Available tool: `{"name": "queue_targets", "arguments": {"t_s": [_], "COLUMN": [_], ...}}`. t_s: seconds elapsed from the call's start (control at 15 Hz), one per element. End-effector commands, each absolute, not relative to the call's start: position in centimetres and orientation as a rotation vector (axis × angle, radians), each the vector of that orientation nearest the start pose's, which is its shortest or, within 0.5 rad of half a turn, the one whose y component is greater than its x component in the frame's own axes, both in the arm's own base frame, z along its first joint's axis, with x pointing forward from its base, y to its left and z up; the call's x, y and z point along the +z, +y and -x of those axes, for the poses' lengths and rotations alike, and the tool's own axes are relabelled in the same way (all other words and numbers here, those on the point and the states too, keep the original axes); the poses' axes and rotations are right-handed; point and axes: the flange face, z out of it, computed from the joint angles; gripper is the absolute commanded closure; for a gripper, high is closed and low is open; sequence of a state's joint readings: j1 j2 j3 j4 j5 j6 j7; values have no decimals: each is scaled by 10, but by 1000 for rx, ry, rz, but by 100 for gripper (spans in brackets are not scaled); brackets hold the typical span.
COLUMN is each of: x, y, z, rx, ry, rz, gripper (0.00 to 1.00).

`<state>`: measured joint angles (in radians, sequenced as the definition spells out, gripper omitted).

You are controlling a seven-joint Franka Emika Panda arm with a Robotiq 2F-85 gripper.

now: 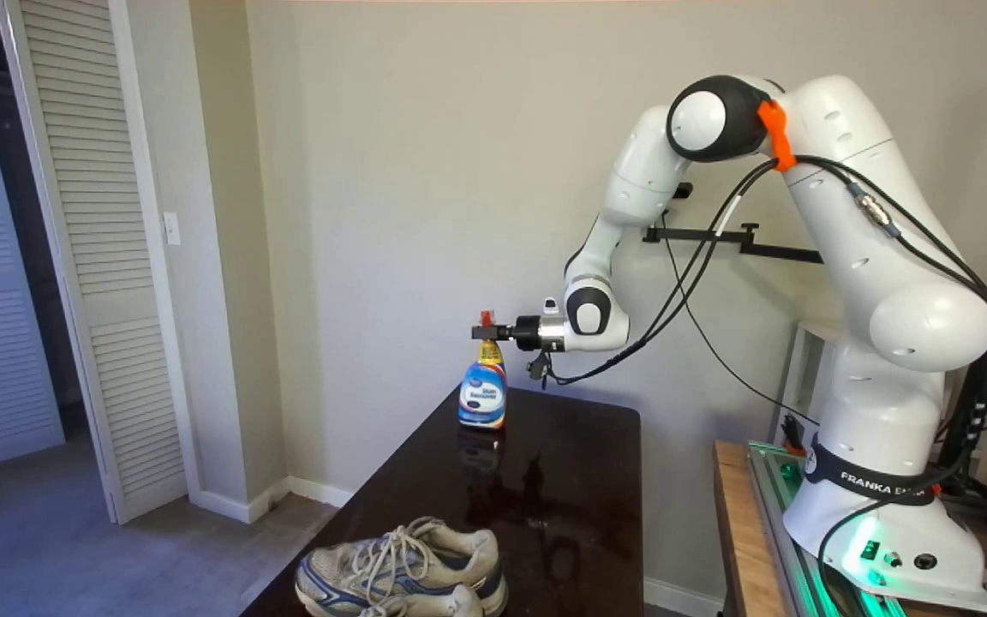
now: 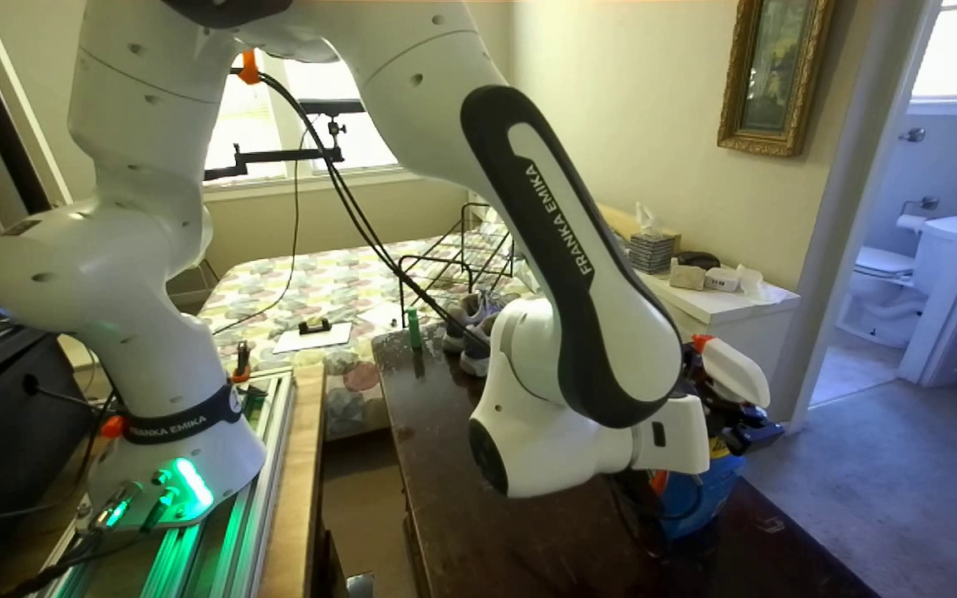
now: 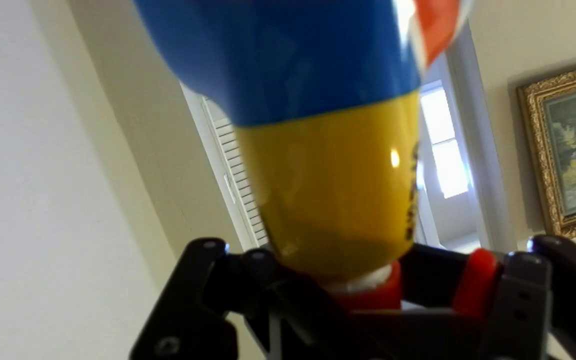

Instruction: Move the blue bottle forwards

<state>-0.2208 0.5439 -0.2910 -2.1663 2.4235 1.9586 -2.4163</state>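
Evidently a hold: gripper (image 1: 487, 332) pinching the blue bottle (image 1: 483, 398) high up, jaws closed around its top just above the yellow neck (image 3: 328, 190). Bottle upright on the dark table (image 1: 579, 446), near the edge farther from the robot's base (image 1: 896, 523). Sneakers (image 1: 412, 561) on the same table, well apart from it.

Trouble I'd watch for, from where I stand:

- Edge. If "forwards" means away from the base, little table is left that way; too long a push could carry the bottle's foot past the rim and drop it once let go.
- Tipping. Grip sits high; if the foot drags, friction would likely lean the bottle. Can't tell how full it is.
- Slip. Glossy, tapering plastic; a jerk might twist it round in the jaws.
- Spray. What I take for the red trigger (image 3: 474, 282) sits right beside the jaws; a harder squeeze or a shift could press it.
- Release. Letting go while the bottle leans, or backing off with a jaw hooked under the white spray head (image 2: 736, 374), could pull it over.
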Motion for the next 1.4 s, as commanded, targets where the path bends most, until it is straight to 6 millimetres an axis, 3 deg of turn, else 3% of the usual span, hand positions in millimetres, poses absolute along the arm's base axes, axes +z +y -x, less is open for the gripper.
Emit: {"name": "queue_targets", "arguments": {"t_s": [0.0, 0.07, 0.13, 0.27, 0.93, 1.33], "x": [158, 157, 157, 158, 170, 197], "y": [-238, -237, -236, -235, -223, -201], "z": [-515, -515, -515, -515, -512, -494], "rx": [-1807, -1794, -1786, -1793, -1765, -1725], "ry": [138, 140, 129, 119, 104, 70], "rz": [2160, 2164, 2176, 2183, 2224, 2277], "gripper": [100, 100, 75, 71, 2, 0]}}
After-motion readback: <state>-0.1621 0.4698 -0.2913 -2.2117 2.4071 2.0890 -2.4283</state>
